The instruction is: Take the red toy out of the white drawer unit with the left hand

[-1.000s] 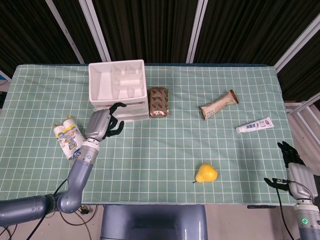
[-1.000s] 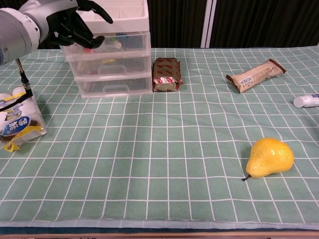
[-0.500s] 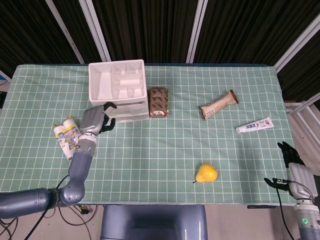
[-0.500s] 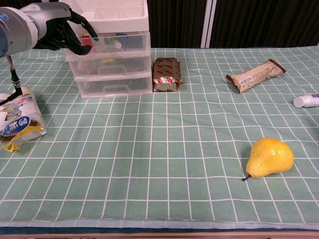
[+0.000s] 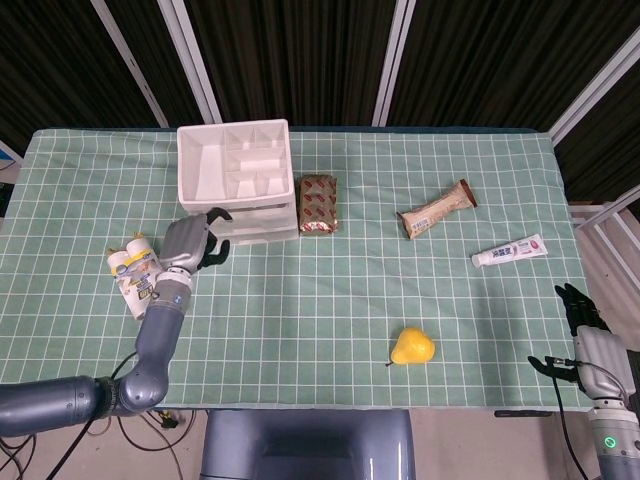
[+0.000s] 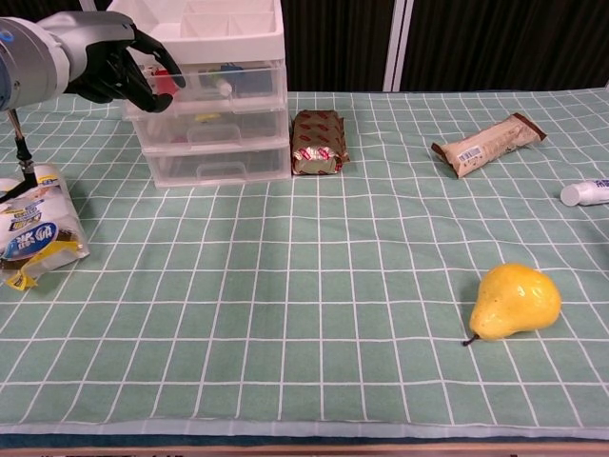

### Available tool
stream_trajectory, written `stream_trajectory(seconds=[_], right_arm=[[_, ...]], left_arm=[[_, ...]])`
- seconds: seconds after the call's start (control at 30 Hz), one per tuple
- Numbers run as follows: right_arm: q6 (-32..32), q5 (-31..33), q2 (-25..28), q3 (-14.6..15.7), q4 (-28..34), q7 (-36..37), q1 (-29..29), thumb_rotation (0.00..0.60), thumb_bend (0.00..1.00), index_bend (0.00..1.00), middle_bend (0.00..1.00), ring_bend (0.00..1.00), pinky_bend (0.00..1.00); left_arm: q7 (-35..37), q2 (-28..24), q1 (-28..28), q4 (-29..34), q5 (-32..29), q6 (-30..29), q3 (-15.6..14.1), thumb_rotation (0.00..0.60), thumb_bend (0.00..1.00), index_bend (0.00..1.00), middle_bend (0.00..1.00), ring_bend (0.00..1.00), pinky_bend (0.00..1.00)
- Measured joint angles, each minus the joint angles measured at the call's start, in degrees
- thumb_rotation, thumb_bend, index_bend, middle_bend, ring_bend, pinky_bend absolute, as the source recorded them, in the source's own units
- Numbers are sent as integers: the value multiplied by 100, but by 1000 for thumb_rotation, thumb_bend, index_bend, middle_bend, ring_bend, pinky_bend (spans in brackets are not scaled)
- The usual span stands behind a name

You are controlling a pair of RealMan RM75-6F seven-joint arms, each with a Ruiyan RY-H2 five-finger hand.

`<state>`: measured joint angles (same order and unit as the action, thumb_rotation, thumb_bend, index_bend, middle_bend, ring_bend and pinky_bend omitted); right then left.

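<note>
I see a bench (image 5: 330, 290) covered with a green cloth printed in a white grid; behind it the room is dark, with slanted pale bars across black panels. On the cloth lie a yellow pear (image 6: 514, 301), a brown snack pack (image 5: 319, 203) just beside the white drawer unit (image 6: 214, 114), a wrapped bar (image 5: 436, 210), a tube (image 5: 509, 251) near the right edge, and a pack of small bottles (image 6: 33, 235) at the left. The drawer unit stands at the back left with an open compartment tray on top and three clear drawers below. Compared with one second ago, my left hand (image 6: 119, 69) has moved leftward off the middle of the drawer front and now sits at the unit's front left corner, level with the top drawer; since half a second ago it has barely shifted. Its fingers are curled and parted, and I see nothing held in them. The red toy (image 6: 165, 80) shows as a small red patch behind the clear front of the top drawer, at its left end, just beside my fingertips (image 6: 152, 98); too little shows to tell its long axis or heading. My right hand (image 5: 583, 330) rests off the bench's right corner, fingers apart, holding nothing.
</note>
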<state>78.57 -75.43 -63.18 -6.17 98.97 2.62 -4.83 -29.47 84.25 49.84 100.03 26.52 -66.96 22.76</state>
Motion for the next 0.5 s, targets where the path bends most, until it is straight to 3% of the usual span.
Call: stream_trajectory(seconds=[0.17,0.5], right_arm=[[5,-5,-1,0,1,3,1,600,65,0,0,0,229],[11,-16,2,5,12,12,5,600,66,0,0,0,229]], left_arm=[[15,-143,-56,299,-11,31,-90,600,448,496,1000,998,1000],[102,-436,-151,818,43,51,-240,600,448,515,1000,998,1000]])
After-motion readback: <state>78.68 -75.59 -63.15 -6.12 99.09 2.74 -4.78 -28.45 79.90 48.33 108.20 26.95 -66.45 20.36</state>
